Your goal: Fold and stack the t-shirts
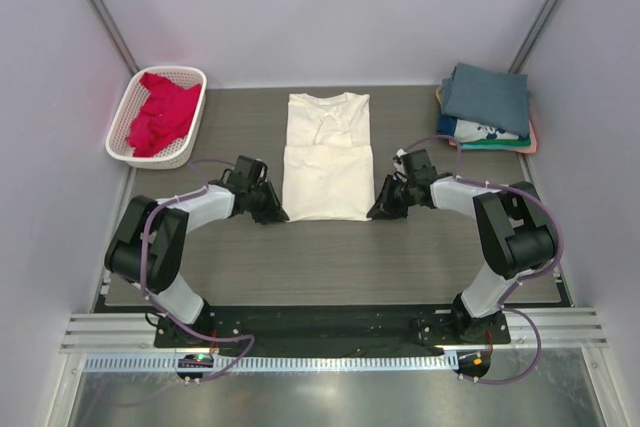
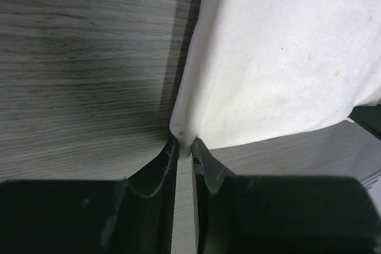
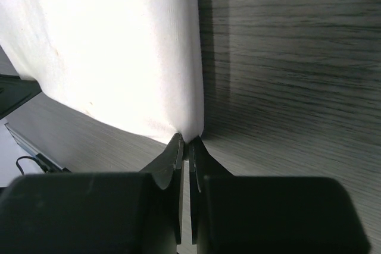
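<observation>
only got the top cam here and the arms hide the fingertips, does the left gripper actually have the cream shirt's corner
Observer: Almost. In the left wrist view the left gripper is closing on a near corner of the cream t-shirt.
Operator: and the right one
Observer: Yes. The right gripper is pinched shut on the other near corner.
Operator: is the edge off the table
Observer: It looks slightly raised: a dark shadow lies on the table beside the shirt's edge in both wrist views.

Table [image 1: 330, 267]: cream shirt [image 1: 327, 162], basket [image 1: 192, 84], shirt stack [image 1: 487, 102]
</observation>
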